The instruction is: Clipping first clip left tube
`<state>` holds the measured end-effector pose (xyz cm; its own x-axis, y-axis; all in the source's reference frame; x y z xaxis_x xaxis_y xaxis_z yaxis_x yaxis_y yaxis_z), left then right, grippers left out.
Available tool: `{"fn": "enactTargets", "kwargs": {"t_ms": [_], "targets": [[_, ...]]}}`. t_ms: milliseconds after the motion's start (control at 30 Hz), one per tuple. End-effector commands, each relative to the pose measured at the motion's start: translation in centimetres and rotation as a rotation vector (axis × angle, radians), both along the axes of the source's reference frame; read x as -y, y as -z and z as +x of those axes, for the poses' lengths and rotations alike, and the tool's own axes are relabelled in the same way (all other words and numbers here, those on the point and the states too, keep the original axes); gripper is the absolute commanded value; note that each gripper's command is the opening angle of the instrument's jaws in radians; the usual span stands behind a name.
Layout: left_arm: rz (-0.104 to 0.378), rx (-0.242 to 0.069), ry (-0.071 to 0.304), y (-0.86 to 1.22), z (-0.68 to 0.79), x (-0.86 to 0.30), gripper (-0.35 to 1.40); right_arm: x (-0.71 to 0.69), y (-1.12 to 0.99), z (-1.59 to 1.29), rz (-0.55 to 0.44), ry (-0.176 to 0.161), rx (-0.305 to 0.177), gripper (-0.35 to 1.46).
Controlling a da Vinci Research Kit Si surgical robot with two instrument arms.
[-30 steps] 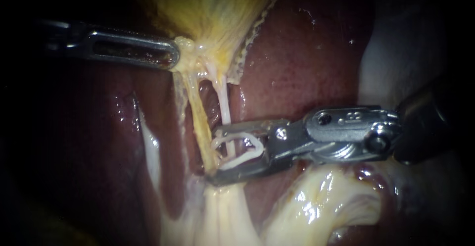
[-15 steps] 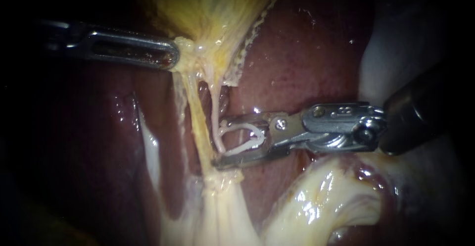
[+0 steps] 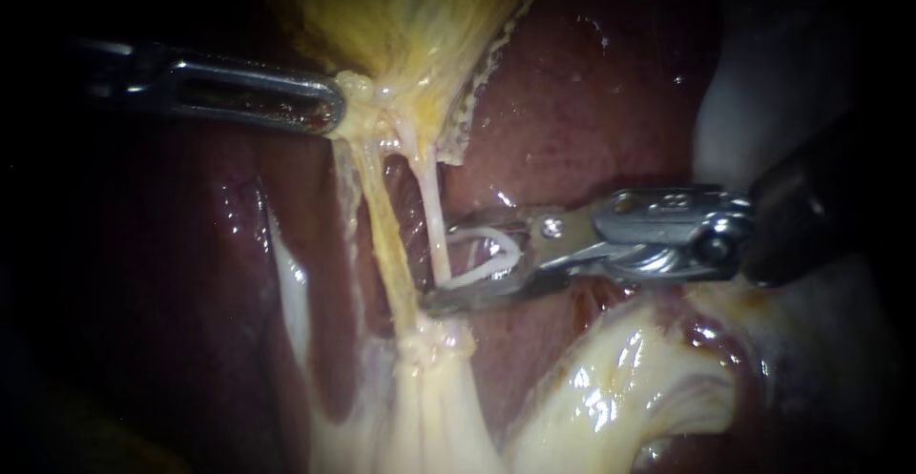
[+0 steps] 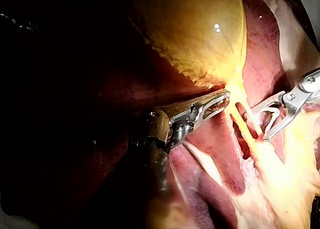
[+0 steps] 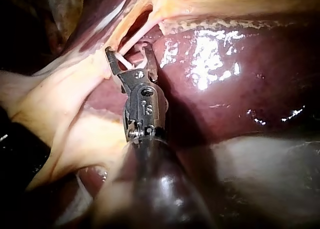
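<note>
Two instruments in view. Left instrument (image 3: 332, 112) enters from the upper left of the frame, jaws clamped on the gallbladder (image 3: 410, 16) at its narrow lower end. Right instrument (image 3: 447, 264) comes from the right at mid-height, jaws spread wide and holding the white clip (image 3: 482, 275), one leg along each jaw. Thin white tube (image 3: 431, 202) at frame centre, crossing the clip's open mouth. Yellow strand (image 3: 386, 236) just left of the tube. Liver (image 3: 582, 112) behind.

Silvery slotted left instrument (image 3: 324, 112); right instrument (image 3: 447, 262) of screw-pinned steel on glossy dark shaft (image 3: 811, 218).
</note>
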<state>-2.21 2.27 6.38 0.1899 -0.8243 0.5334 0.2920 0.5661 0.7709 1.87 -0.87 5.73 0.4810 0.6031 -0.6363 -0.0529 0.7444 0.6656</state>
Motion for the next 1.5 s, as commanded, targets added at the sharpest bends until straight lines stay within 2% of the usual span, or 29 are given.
{"fn": "enactTargets", "kwargs": {"t_ms": [33, 133, 233, 433, 600, 933, 1100, 1267, 1333, 1433, 1500], "targets": [[0.0, 0.0, 0.0, 0.0, 0.0, 0.0, -0.35, -0.02, 0.06, -0.04, 0.003, 0.0, -0.002, 0.49], [0.0, 0.0, 0.0, 0.0, -0.01, 0.0, -0.35, -0.05, 0.26, -0.08, 0.013, 0.003, -0.005, 0.49], [0.0, 0.0, 0.0, 0.0, -0.01, 0.0, -0.35, -0.02, 0.42, -0.03, 0.017, 0.005, -0.006, 0.49], [0.0, 0.0, 0.0, 0.0, -0.01, 0.0, -0.35, 0.09, 0.51, 0.23, 0.025, 0.019, -0.014, 0.49], [0.0, 0.0, 0.0, 0.0, -0.01, 0.0, -0.35, 0.15, 0.39, 0.33, 0.024, 0.029, -0.017, 0.49], [-0.001, 0.002, 0.002, 0.0, -0.01, 0.0, -0.35, 0.2, -0.16, 0.29, 0.01, 0.024, -0.005, 0.48], [-0.001, 0.002, 0.002, 0.0, -0.01, 0.0, -0.35, 0.16, -0.28, 0.27, 0.005, 0.034, 0.02, 0.49], [-0.001, 0.002, 0.002, 0.0, -0.01, 0.0, -0.35, 0.16, -0.35, 0.36, 0.005, 0.034, 0.021, 0.49], [-0.001, 0.002, 0.002, -0.01, -0.02, 0.0, -0.35, 0.16, -0.35, 0.43, 0.018, 0.051, 0.01, 0.49], [-0.001, -0.001, 0.001, -0.01, -0.02, 0.01, -0.35, 0.17, -0.34, 0.55, 0.057, 0.091, -0.038, 0.48], [-0.001, -0.001, 0.001, -0.01, -0.02, 0.01, -0.35, 0.19, -0.32, 0.61, 0.089, 0.093, -0.071, 0.48]]}}
